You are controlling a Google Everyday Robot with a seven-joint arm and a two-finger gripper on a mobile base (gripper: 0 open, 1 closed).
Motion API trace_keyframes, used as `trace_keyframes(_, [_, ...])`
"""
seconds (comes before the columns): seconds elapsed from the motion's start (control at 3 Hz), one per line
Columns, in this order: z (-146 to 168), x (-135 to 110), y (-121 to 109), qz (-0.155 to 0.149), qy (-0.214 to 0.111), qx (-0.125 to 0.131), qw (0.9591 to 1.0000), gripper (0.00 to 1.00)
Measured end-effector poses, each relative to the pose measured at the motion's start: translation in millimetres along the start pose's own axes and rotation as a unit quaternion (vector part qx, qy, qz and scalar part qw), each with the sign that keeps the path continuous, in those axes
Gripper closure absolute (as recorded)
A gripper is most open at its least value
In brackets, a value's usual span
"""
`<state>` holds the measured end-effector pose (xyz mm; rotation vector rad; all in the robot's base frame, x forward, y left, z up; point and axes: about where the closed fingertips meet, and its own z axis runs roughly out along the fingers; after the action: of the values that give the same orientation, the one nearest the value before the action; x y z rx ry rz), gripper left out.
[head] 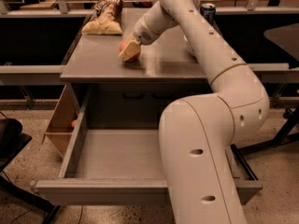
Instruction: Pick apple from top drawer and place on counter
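My gripper (129,51) is low over the grey counter (98,62), near its middle. Its tan fingers (128,50) open around the small red apple (135,57), which sits at or just above the counter surface. The arm reaches in from the lower right and crosses the counter's right side. Below, the top drawer (122,157) stands pulled wide open with a bare grey bottom where I can see it. The arm hides the drawer's right part.
A yellow and brown chip bag (103,21) lies at the counter's back left. A soda can (208,11) stands at the back right. A tan wooden box (60,124) sits on the floor left of the drawer. A black chair (9,143) is at the far left.
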<state>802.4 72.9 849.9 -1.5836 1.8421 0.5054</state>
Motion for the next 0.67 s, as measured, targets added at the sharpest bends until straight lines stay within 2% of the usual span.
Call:
trace_keyframes(0.33, [-0.1, -0.2, 0.1, 0.000, 0.000, 0.000, 1.0000, 0.04])
trace_keyframes(0.67, [-15.4, -22.7, 8.9, -0.033, 0.004, 0.004, 0.9994, 0.00])
